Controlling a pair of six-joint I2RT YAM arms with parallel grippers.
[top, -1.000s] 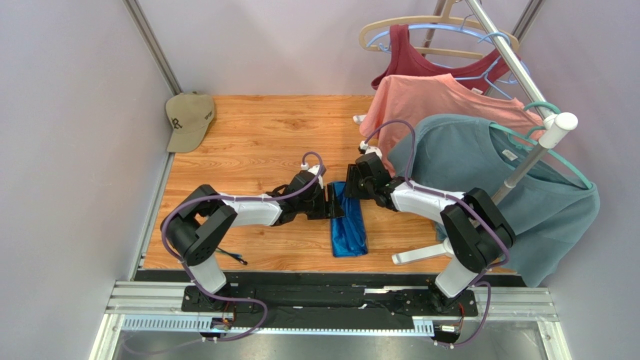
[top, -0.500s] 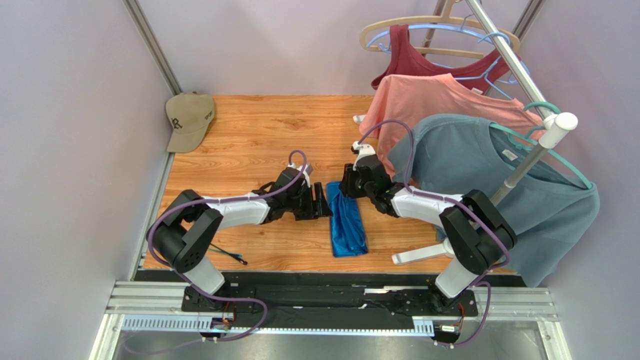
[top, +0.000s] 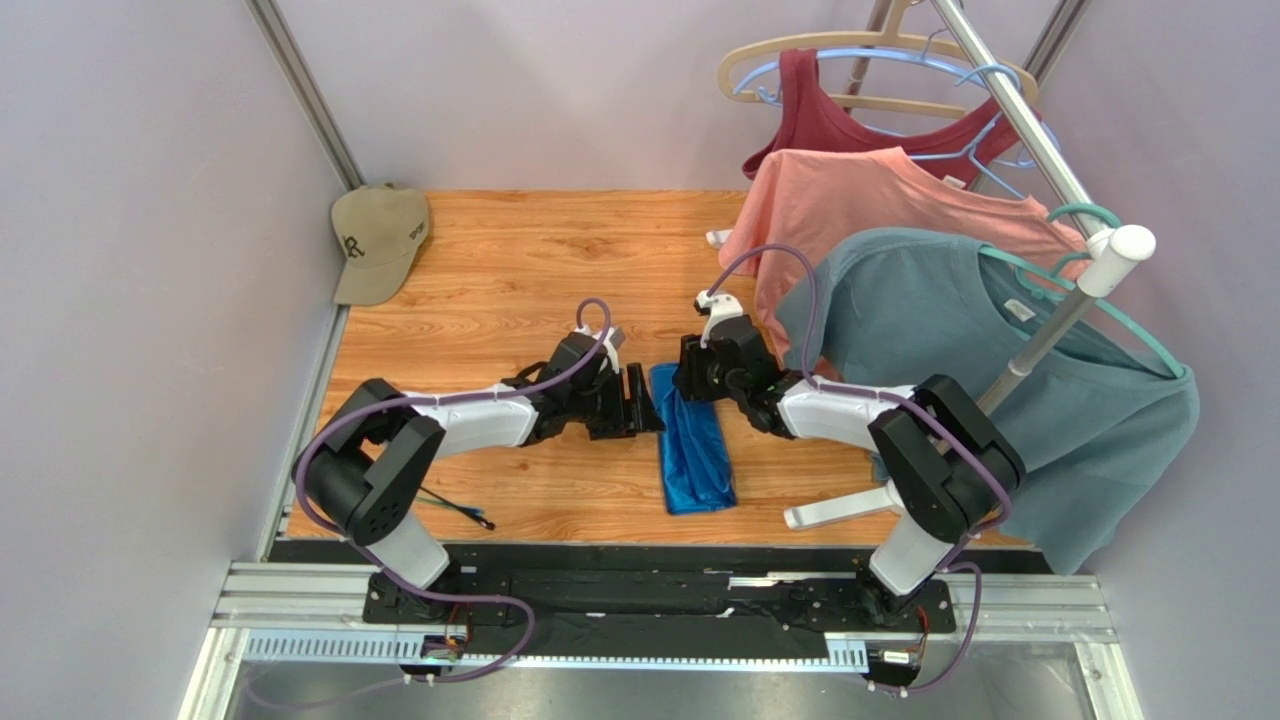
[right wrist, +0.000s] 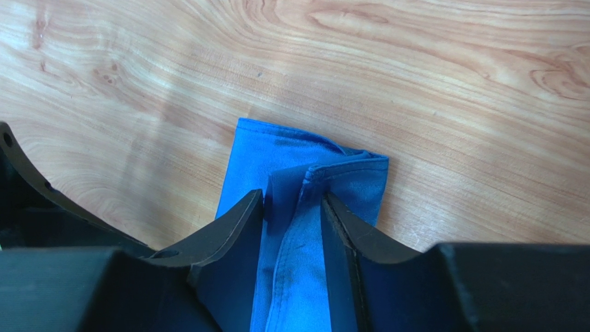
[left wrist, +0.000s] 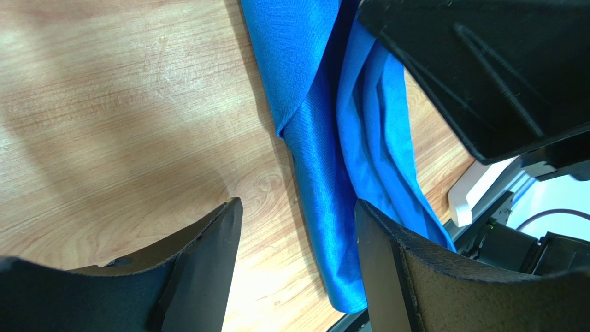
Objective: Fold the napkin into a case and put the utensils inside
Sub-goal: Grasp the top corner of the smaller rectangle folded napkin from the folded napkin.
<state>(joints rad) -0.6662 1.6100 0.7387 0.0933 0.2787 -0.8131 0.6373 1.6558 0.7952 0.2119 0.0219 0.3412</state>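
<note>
The royal-blue napkin (top: pixel 696 450) lies folded into a narrow strip in the middle of the wooden table, its long side running from near to far. My right gripper (top: pixel 684 375) is at the strip's far end. In the right wrist view its jaws (right wrist: pixel 292 199) are still open around a raised fold of the napkin (right wrist: pixel 291 159). My left gripper (top: pixel 649 405) sits just left of the strip and is open. In the left wrist view the napkin (left wrist: pixel 318 173) passes between its fingers (left wrist: pixel 298 207) untouched. One thin dark utensil (top: pixel 466 513) lies by the left arm's base.
A tan cap (top: pixel 376 240) sits at the table's far left corner. A clothes rack pole (top: pixel 1052 323) on the right carries a salmon shirt (top: pixel 872 195) and a teal-grey T-shirt (top: pixel 977 360). The rack's white foot (top: pixel 842 510) rests just right of the napkin.
Both grippers have shifted left. The napkin's far end has moved left with the right gripper, so the strip now slants. The left gripper stayed open.
</note>
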